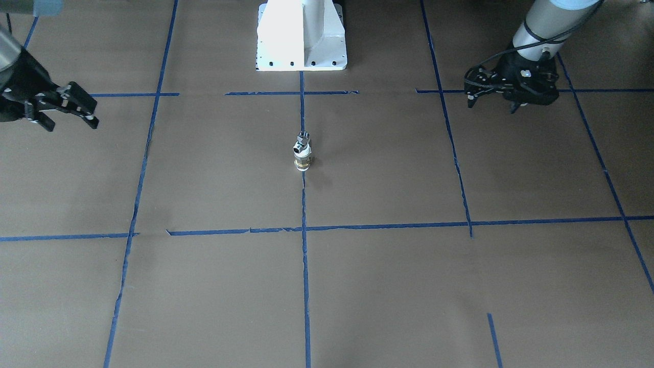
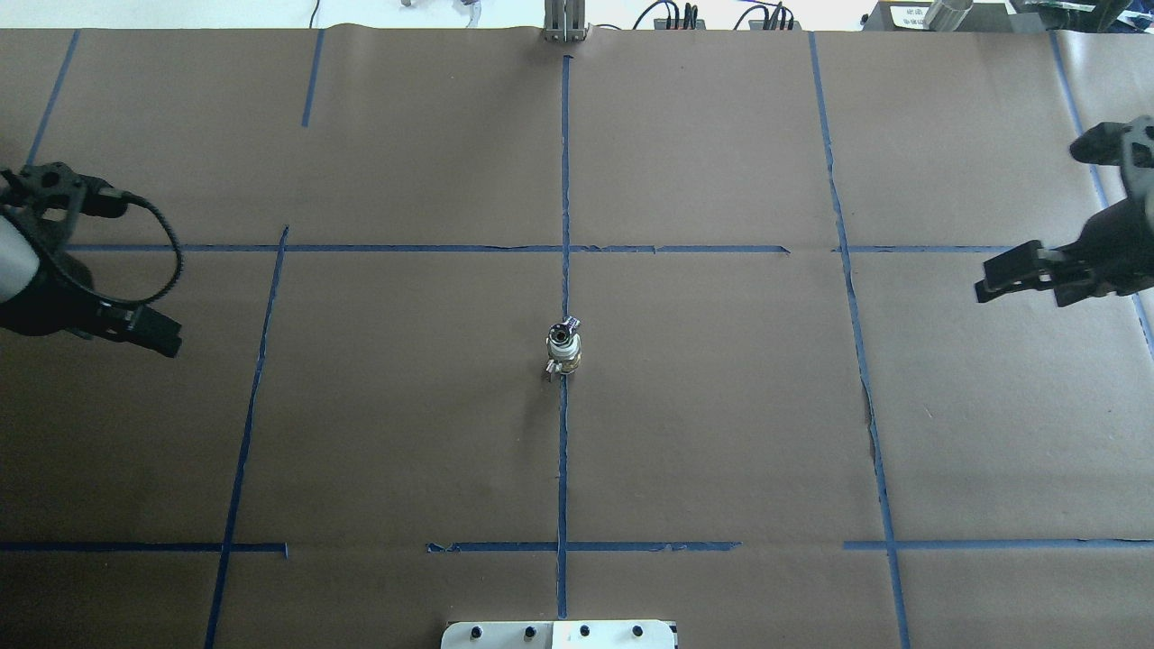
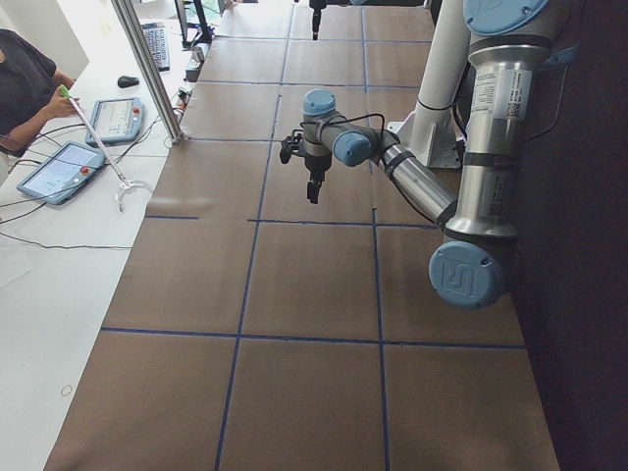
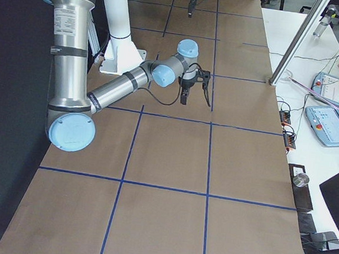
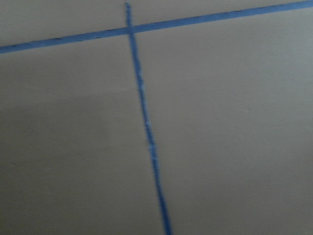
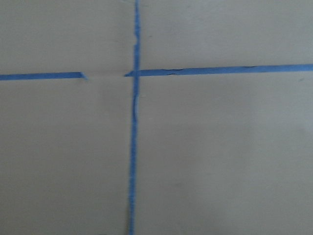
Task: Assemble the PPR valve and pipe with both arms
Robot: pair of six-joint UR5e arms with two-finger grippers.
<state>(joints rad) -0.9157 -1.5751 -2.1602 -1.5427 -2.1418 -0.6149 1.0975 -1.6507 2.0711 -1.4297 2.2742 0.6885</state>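
A small valve piece [image 1: 302, 151] with a chrome top, white body and brass base stands upright on the centre blue tape line; it also shows in the overhead view [image 2: 563, 348]. I cannot pick out a separate pipe. My left gripper [image 1: 491, 106] hangs open and empty over the table, far to the robot's left of the valve, and shows in the overhead view [image 2: 158, 338]. My right gripper [image 1: 72, 125] is open and empty, far to the other side, also in the overhead view [image 2: 1019, 296]. Both wrist views show only brown paper and blue tape.
The white pedestal base [image 1: 301, 36] stands at the robot's side of the table. Blue tape lines [image 2: 563, 451] divide the brown paper into squares. A side bench with tablets [image 3: 61, 169], an operator [image 3: 27, 83] and an aluminium post [image 3: 147, 69] lies beyond the far edge.
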